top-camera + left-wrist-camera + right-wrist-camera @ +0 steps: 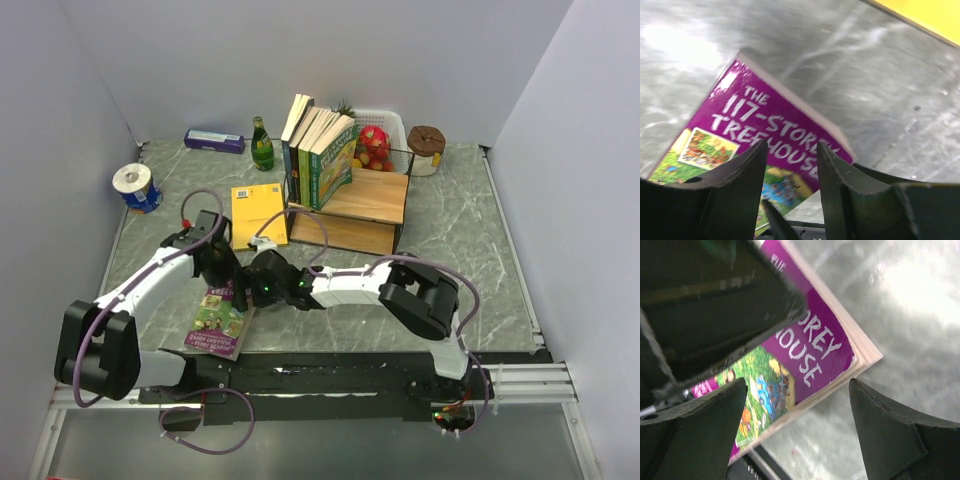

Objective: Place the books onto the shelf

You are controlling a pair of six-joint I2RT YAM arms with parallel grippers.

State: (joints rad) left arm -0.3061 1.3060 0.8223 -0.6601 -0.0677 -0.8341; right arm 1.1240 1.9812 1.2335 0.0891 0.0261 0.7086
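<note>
Grey marbled table (450, 230): shelf (375, 200) holds several books (318, 150) upright on its top board, so most appears done; purple book (218, 322) lies flat to the shelf's near left, unshelved, with left gripper (792, 147) part-open and right gripper (797, 382) wide open there too, neither gripping it.

Even, bright overhead light fills the top view, which is sharp throughout, with only soft shadows on the worktop (460, 230). Both wrist views are smeared and soft. White glare blooms on the worktop, a sheen washes the purple book (755, 120) near its corner, and the left gripper (792, 147) and right gripper (797, 385) loom dark, underexposed and unfocused.
</note>
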